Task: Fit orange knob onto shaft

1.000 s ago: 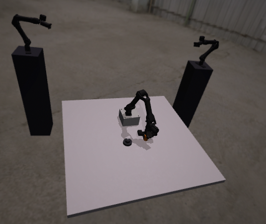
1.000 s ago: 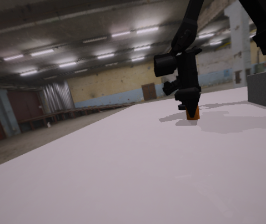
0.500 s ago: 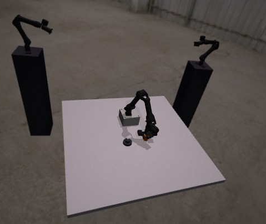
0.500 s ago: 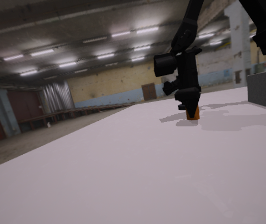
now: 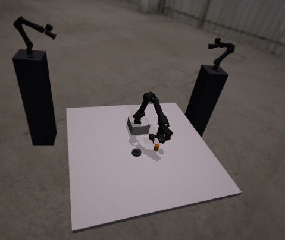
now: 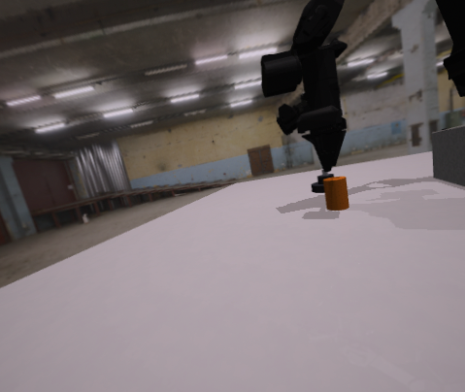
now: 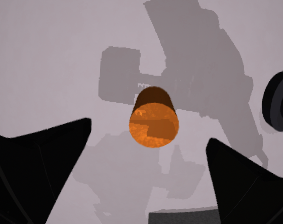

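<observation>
The orange knob point(image 5: 156, 147) point(image 6: 336, 194) point(image 7: 154, 135) stands upright on the white table, its hole hidden underneath. My gripper point(image 5: 158, 142) point(image 6: 328, 170) point(image 7: 150, 135) is open and empty, pointing down above the knob. In the wrist view its fingers are spread wide to either side of the knob, touching nothing. The dark round pedestal point(image 5: 136, 152) point(image 6: 316, 187) point(image 7: 276, 102) stands apart from the knob, at the right edge of the wrist view. The silver shaft point(image 6: 326, 172) shows only as a small tip in the exterior view; its flat side cannot be made out.
The arm's grey base block point(image 5: 140, 129) point(image 6: 462, 157) point(image 7: 184, 217) stands on the white table point(image 5: 101, 184) behind the knob and pedestal. Two dark pillars point(image 5: 37, 101) point(image 5: 206, 92) with other arms stand beyond the table's edges. Arm shadows fall around the knob.
</observation>
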You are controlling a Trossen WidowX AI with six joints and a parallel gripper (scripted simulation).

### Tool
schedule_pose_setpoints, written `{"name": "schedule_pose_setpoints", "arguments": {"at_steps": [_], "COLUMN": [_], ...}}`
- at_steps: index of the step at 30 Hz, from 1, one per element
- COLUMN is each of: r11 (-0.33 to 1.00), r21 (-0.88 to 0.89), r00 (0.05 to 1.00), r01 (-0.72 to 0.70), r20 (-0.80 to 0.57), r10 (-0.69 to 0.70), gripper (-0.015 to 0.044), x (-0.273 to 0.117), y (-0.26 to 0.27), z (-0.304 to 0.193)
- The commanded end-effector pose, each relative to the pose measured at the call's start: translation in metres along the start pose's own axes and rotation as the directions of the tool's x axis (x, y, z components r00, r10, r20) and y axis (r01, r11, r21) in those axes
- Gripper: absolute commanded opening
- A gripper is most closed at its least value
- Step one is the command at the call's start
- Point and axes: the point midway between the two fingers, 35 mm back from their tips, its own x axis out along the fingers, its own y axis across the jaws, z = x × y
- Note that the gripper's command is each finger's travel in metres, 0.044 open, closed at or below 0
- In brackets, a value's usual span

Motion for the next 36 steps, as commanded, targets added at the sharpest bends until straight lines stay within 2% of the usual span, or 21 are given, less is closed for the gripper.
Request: {"name": "schedule_pose_setpoints", "arguments": {"at_steps": [1, 36], "r11": [1.0, 1.0], "r21": [0.006, 0.003], "r00": [1.0, 1.0], "r01": [0.005, 0.005], "r20": [-0.004, -0.006], "r10": [-0.005, -0.005], "gripper": [0.044, 0.044], "x": [-0.012, 0.045], "y": [-0.002, -0.001], "z": [-0.002, -0.002]}}
